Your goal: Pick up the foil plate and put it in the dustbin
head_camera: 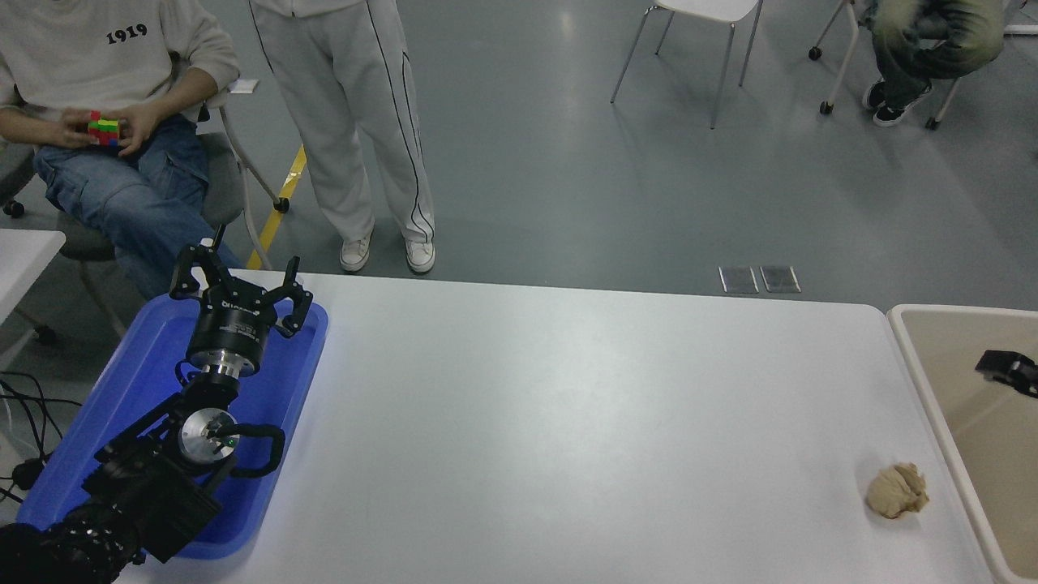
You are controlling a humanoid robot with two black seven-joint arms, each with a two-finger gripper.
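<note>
The foil plate does not show anywhere in the head view. The dustbin (965, 309), beige with a thick pale rim, stands at the table's right end, cut off by the picture's edge. A black part of my right gripper (1007, 370) reaches in from the right edge over the dustbin's inside; too little of it shows to tell its state. My left gripper (242, 272) is parked at the lower left above the blue tray, open and holding nothing.
A flat blue tray (142, 369) lies under the left arm. A tan wadded paper lump (896, 491) sits on the white table (568, 422) close to the dustbin. One person sits at the far left; another stands beyond the table's far edge.
</note>
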